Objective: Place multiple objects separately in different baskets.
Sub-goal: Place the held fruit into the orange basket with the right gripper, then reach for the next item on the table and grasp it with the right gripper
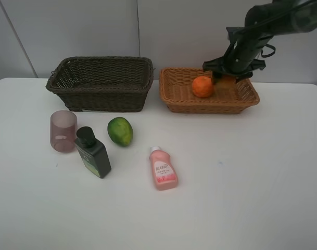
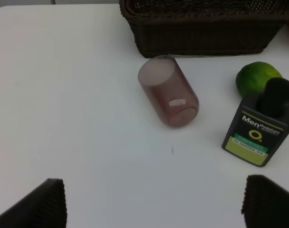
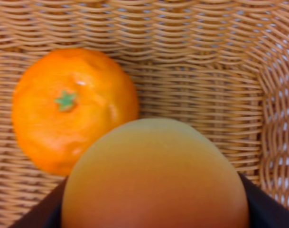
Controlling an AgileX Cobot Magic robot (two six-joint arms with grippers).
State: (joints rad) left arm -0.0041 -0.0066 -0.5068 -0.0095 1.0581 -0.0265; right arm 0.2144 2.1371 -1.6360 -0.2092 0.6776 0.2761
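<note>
Inside the light basket (image 1: 210, 105), the red-yellow fruit (image 3: 153, 173) is clenched in the right gripper (image 1: 227, 77), just beside the orange (image 3: 73, 109) lying on the weave. We cannot tell whether the fruit touches the floor yet. We judge the release is in hand: bring it low, keep it off the orange, and part the jaws slowly so it doesn't roll. Further out, the left gripper (image 2: 153, 204) hangs released above the table (image 1: 252, 182), near the mauve cup (image 2: 169, 97), green fruit (image 2: 256, 77) and dark green bottle (image 2: 258, 130). The pink bottle (image 1: 163, 169) lies apart, and the dark basket (image 1: 101, 94) holds nothing we can see.
</note>
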